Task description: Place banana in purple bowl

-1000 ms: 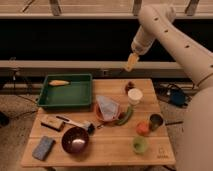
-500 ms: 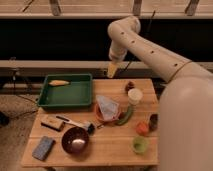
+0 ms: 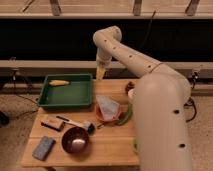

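Heads up: your hand (image 3: 101, 73) hangs wide open, empty, by green tray (image 3: 70, 96) corner; banana (image 3: 59, 83) in tray, purple bowl (image 3: 66, 136) well apart.

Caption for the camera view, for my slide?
Open gripper beside the green tray where the banana lies; purple bowl near the table's front edge.

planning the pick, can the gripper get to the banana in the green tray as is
Probably yes: the banana lies alone at the back of the green tray, nothing over it, and the gripper hangs open beside the tray's rear corner.
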